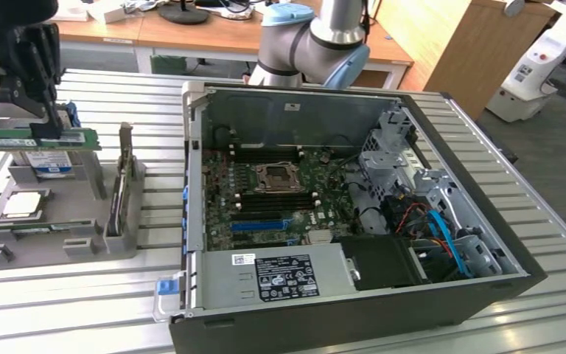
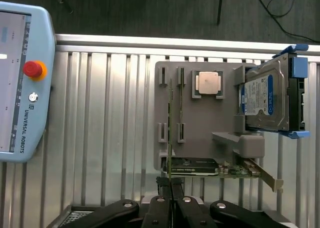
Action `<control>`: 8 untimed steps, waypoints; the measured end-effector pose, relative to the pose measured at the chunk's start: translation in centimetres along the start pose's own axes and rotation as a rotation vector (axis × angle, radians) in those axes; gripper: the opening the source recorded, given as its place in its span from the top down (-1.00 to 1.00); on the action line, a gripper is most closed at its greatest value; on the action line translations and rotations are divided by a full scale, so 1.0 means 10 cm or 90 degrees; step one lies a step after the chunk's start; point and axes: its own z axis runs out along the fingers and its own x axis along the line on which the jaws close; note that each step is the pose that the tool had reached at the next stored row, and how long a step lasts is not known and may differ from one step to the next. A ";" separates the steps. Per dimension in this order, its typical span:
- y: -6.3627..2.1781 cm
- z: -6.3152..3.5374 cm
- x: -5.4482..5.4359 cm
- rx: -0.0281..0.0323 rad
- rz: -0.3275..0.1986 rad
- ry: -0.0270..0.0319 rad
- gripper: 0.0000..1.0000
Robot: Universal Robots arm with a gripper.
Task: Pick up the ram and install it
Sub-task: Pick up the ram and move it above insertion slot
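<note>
Exterior view — gripper (image 1: 49, 131) pinching the ram (image 1: 3, 141), level above gray tray (image 1: 116, 243), computer case (image 1: 362, 313) alongside

place: robotics lab | evidence: slatted metal bench (image 1: 86, 295), teach pendant (image 2: 25, 82), opened computer case (image 1: 362, 321), wooden desks (image 1: 165, 29)

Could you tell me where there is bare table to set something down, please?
Bare slats lie at the near edge by the tray, in the narrow strip between the tray and the case, and between the pendant and the tray. The tray is crowded, and the hand holds the ram above it.
</note>
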 end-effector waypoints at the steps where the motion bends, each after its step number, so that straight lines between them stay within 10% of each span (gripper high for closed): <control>1: -0.016 -0.001 0.00 0.0000 0.000 0.0000 0.76; 8: -0.138 -0.006 0.00 0.0000 0.000 0.0000 0.76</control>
